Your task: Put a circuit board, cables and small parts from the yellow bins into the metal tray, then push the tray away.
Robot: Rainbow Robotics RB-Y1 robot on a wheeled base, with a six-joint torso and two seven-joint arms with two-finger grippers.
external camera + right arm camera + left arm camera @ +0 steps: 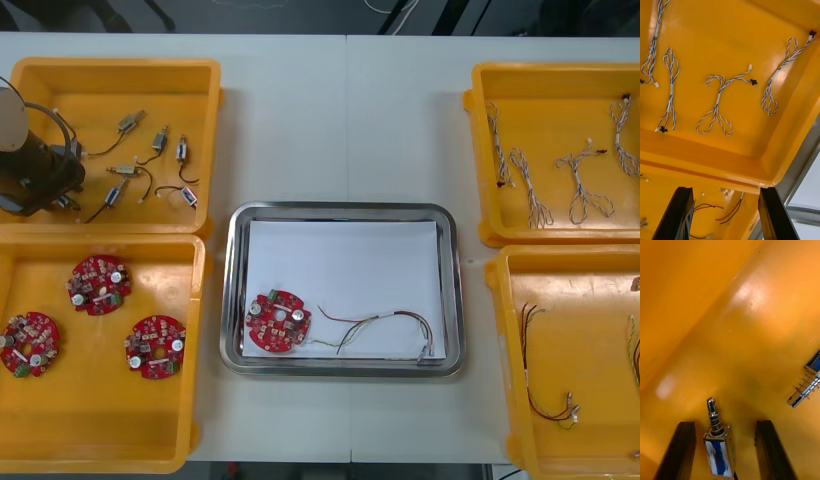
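Front view shows the metal tray (455, 290), white inside, at the middle of the table (290, 120) between the yellow bins. A round red circuit board (278, 321) lies in the tray's near left corner. A red and yellow cable (385, 328) lies just to its right along the near side. The far left bin (120, 80) holds small metal parts (160, 141) with dark leads, and the near left bin (100, 440) holds three more boards (98, 284). Twisted blue and white cables (578, 190) lie in the far right bin (550, 85), and black and red cables (566, 410) in the near right bin (590, 300).

Left wrist view has the left gripper (724, 423) low over the far left bin's floor. Its fingers (681, 450) are apart, and a blue-wrapped metal part (718, 450) with a sprung plunger lies between them, touching neither. A second such part (807, 384) lies past one finger.

Right wrist view has the right gripper (725, 191) above the far right bin, fingers spread around nothing, with the far right bin's cables beyond the fingertips.
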